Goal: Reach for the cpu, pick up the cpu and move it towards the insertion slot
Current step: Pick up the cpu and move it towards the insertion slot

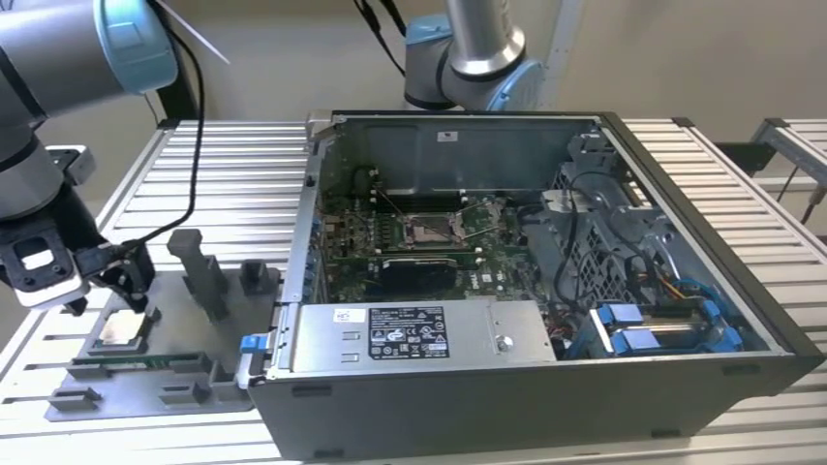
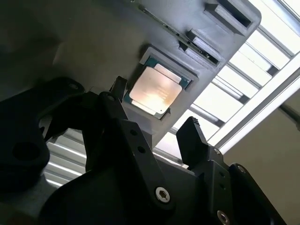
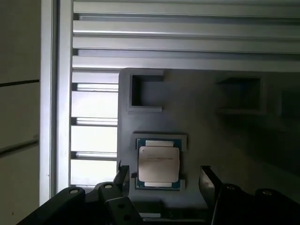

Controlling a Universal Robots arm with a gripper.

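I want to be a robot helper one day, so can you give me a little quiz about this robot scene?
1. True or false: the small square silvery-beige metal cpu is already inside the open dark computer case.
2. The jaws are: A) shut on the cpu; B) open, near the cpu; C) holding a green stick.
3. Fill in: the shiny silver-framed square insertion slot sits inside the computer ____.
Key: 1 false; 2 B; 3 case.
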